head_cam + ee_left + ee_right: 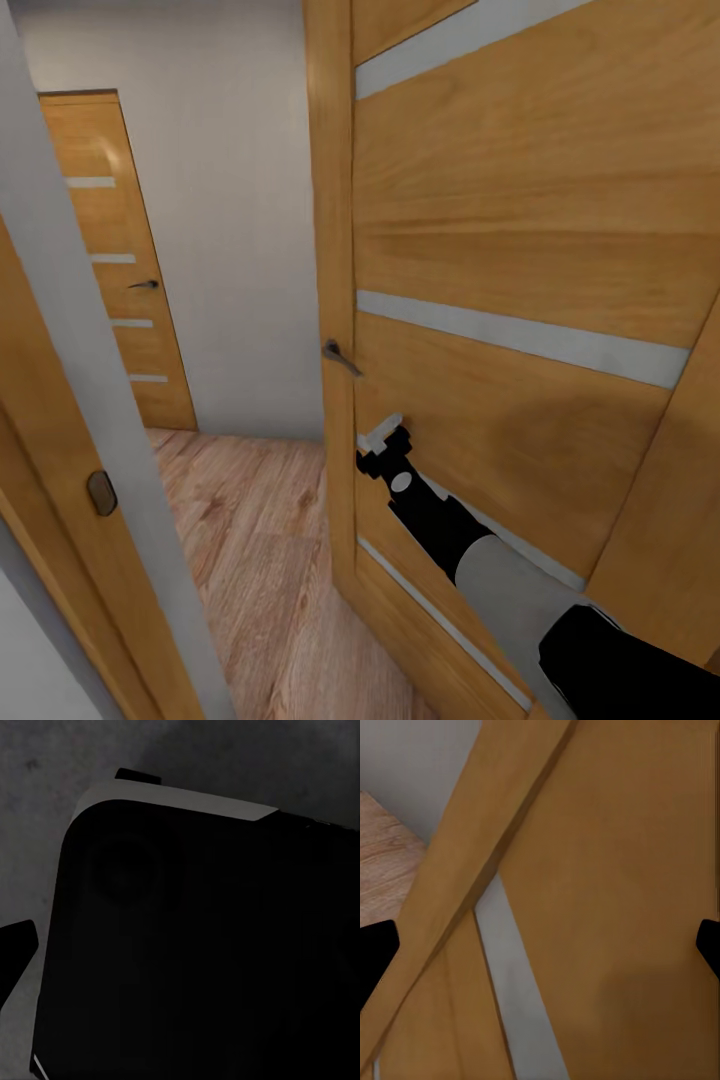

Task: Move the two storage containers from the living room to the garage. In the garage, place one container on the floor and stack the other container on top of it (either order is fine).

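A tall door of honey-coloured wood with pale horizontal glass strips (520, 250) stands open and close ahead, taking up the right half of the head view; its dark metal lever handle (340, 356) sticks out by the door's far, left edge; the right arm, black at the wrist and grey further back, reaches up from the near right, and the right gripper (381, 435) sits against the door face just below and right of that handle; in the right wrist view the two black fingertips (375, 952) stand wide apart at opposite edges with the wood and a pale strip (521, 990) between them, nothing held; to the left, the wooden door frame edge (90, 380) with a small dark latch plate (101, 492) runs up the near side; beyond the gap lies light wood-plank flooring (250, 530), a plain pale grey wall (230, 200), and a second similar wooden door (115, 260), shut, at the far left; the left wrist view is dark, with a black rounded body (195, 945) over dim grey ground, and one black fingertip (15, 949) shows, so I cannot tell how the left gripper stands; the orange-red containers are nowhere in these views.
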